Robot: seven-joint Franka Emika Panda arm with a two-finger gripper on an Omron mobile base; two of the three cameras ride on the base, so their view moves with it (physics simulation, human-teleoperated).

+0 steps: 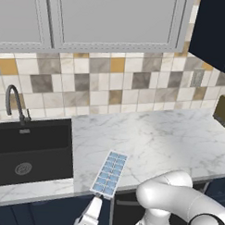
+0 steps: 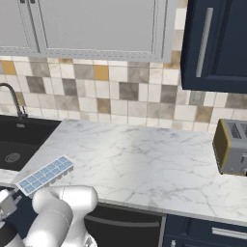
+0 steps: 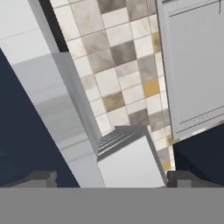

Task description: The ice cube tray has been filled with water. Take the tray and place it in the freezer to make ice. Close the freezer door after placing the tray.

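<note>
The ice cube tray lies on the marble counter with its near end jutting over the front edge, its cells showing pale blue water. From the right base view the tray sits at the counter's front left. My gripper hangs just below and in front of that overhanging end, at the far left in the right base view. In the hand view the tray's white end stands between the fingertips, which are wide apart, with a gap on the left side. The gripper is open. The freezer is out of view.
A black sink with a dark faucet lies left of the tray. A toaster stands at the counter's right end under a navy wall cabinet. Grey wall cabinets hang above the tiled backsplash.
</note>
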